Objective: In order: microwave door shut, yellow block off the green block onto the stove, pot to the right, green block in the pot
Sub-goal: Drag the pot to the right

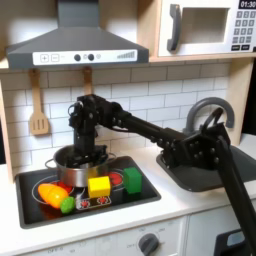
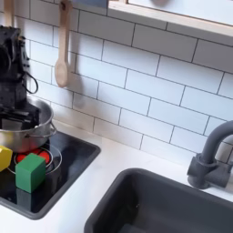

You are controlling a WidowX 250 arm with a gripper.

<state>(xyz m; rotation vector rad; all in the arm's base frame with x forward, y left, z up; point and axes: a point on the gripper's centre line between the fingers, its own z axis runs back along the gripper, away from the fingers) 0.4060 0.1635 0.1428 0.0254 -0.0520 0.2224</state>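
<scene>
Claw (image 1: 82, 152) and arm reach from the first exterior view's right, the black arm stretching left across the counter and bending down over the pot (image 1: 72, 170); the claw hangs at the pot's mouth, and I cannot tell whether its fingers are apart or together. In the second exterior view the claw (image 2: 16, 116) sits at the left edge, low over the pot (image 2: 35, 130).

One steel pot stands at the back of the stove (image 1: 140, 196), near the middle; its inside is hidden by the claw. Near it on the stove lies one orange toy carrot with a lime-green top. To the right sit one yellow block (image 1: 99, 186) and one green block (image 1: 132, 180), side by side on the cooktop, the green one farther right. In the second exterior view the green block (image 2: 30, 172) stands on the stove (image 2: 68, 164) just near the pot.

One sink (image 1: 205, 172) with a faucet (image 1: 210, 110) lies right of the stove. Up high on the right, the microwave door (image 1: 198, 28) sits flush with the white front.
</scene>
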